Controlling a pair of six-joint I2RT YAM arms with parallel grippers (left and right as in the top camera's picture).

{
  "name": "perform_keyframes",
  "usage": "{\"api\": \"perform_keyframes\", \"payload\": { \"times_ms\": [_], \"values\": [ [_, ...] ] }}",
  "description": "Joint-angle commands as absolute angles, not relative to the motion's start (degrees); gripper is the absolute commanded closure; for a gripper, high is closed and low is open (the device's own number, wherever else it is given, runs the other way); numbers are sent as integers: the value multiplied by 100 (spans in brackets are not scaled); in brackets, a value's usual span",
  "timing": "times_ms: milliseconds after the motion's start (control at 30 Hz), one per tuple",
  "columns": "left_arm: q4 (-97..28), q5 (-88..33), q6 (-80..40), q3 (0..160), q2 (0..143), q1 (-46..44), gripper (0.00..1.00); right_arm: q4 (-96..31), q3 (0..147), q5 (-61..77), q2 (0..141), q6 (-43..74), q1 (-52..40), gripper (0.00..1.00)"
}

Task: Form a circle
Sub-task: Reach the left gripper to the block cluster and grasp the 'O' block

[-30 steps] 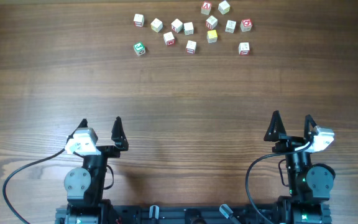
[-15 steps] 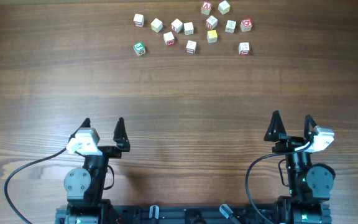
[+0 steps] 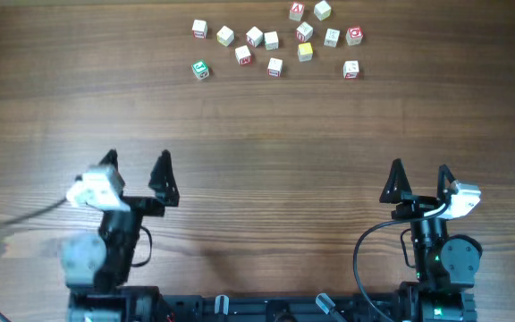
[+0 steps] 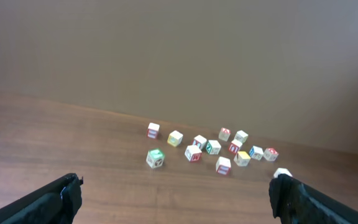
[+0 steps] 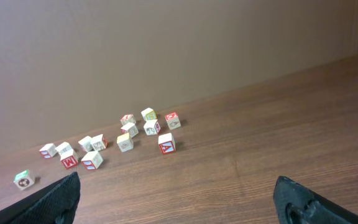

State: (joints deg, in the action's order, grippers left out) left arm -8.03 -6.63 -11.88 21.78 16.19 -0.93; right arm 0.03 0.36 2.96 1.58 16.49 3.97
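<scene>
overhead
table: brown wood-grain top [image 3: 257,134], both arms at its near edge.
cubes: fourteen small white wooden cubes [image 3: 271,40] with printed faces, in a loose scatter along the far edge. most stand apart, and two near the middle sit just beside each other.
green-printed cube: [image 3: 201,69] at the scatter's left end, nearer the arms than its neighbours.
yellow cube: [image 3: 305,52] toward the middle of the scatter.
left gripper: [image 3: 138,157] fingers spread wide and released, nothing between them, well apart from the cubes.
right gripper: [image 3: 419,167] fingers likewise spread, holding nothing, well apart from the cubes.

left wrist
left gripper: [image 4: 175,182] two dark fingertips at the lower corners, wide apart, only bare table between them.
cubes: [image 4: 212,147] scattered ahead near the table's far edge, right of centre. one [image 4: 282,173] shows just above the right-hand fingertip.
green-printed cube: [image 4: 155,158] on the near left side of the group.

right wrist
right gripper: [image 5: 176,180] fingertips at the lower corners, spread, gripping nothing.
cubes: [image 5: 125,142] in a slanting band ahead and to the left. one with a red "a" face [image 5: 166,143] stands nearest the middle.
green-printed cube: [image 5: 23,180] alone at the far left.
</scene>
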Motion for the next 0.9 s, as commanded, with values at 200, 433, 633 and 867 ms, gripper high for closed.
{"api": "perform_keyframes", "payload": {
  "times_ms": [200,433,633,867],
  "values": [
    [-2401,-1413,-915,5774,5081,-54,0,14,30,266,172,1667,421,0],
    [-3704,-1411,-886,7905,7072,-263,0,14,30,263,172,1667,421,0],
    [-3286,-1474,-340,8311,7950,-1098,0,14,30,266,172,1664,421,0],
    [-2134,-1232,-716,8311,8901,-1347,0,14,30,266,172,1669,421,0]
  ]
}}
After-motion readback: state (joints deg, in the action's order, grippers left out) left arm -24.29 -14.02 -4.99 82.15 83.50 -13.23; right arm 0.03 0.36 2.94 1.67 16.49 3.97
